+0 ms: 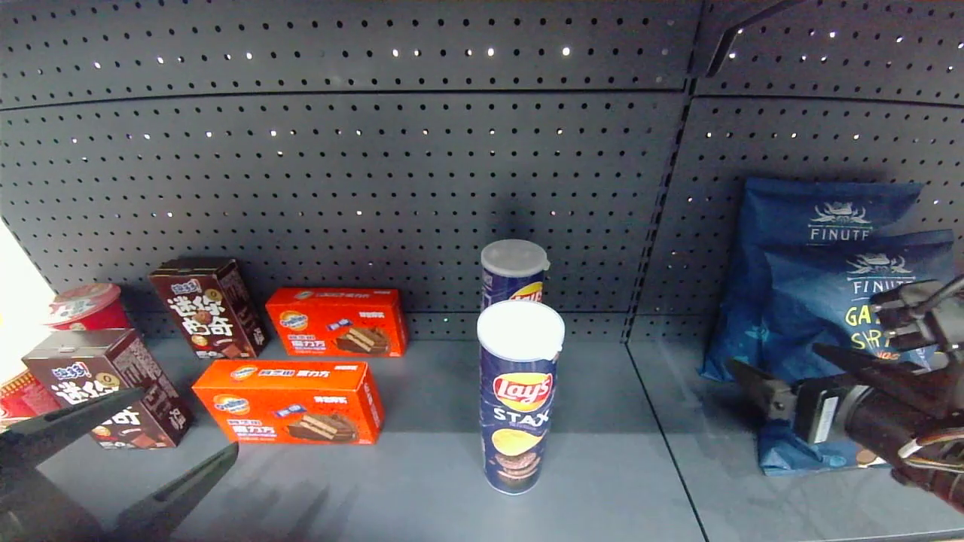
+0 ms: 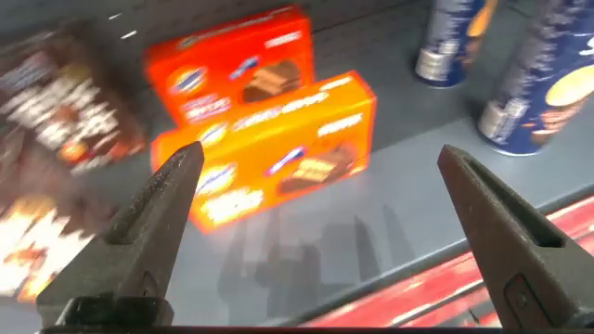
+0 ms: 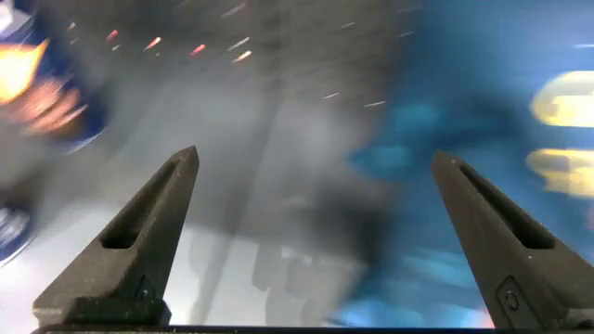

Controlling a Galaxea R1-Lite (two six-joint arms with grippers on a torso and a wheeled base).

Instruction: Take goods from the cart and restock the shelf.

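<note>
Left jaws and right jaws matte charcoal black. Shelf floor (image 1: 452,489) plain slate grey; back panel (image 1: 376,188) darker grey, with an even grid of small round holes, some glinting white. Ahead of left jaws: orange box (image 1: 290,403), brown wafer picture, white lettering; second orange box (image 1: 337,322) beyond, same print. Outboard of left jaws: dark brown box (image 1: 105,388), white characters; another brown box (image 1: 208,307) behind; red cup (image 1: 86,307), pale lid. Between the jaws: front can (image 1: 518,406) navy, white lid, red-and-yellow emblem; rear can (image 1: 514,275) navy, greyish lid. Behind right jaws: front bag (image 1: 813,316) deep blue, yellow lettering; rear bag (image 1: 791,211) blue, pale print.
</note>
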